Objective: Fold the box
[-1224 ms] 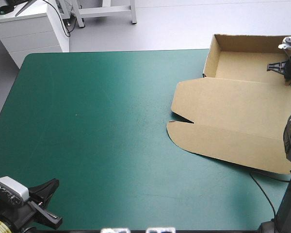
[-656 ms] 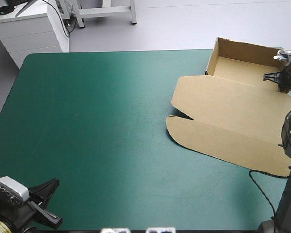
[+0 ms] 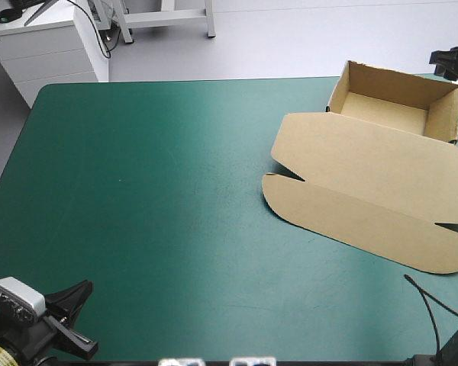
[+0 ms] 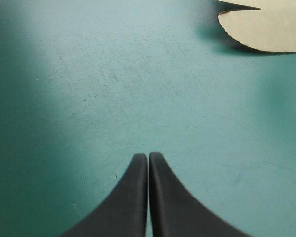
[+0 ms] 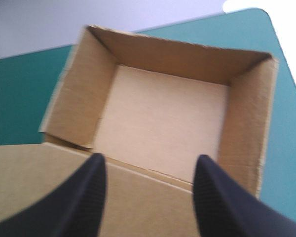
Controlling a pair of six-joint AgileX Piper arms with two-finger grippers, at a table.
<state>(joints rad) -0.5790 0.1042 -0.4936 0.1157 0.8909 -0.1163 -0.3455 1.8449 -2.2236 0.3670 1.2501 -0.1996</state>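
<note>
All walls up; the box [image 3: 366, 175] looks finished.
Right gripper [image 5: 150, 163] gapes above it, left gripper [image 4: 148, 157] pinched together; next, withdraw.

No writing, label, brand, number or sign could be read in any view. The box [image 3: 382, 164] showed only plain brown board, and the teal-green tabletop [image 3: 153, 198] showed only its plain cover.
</note>
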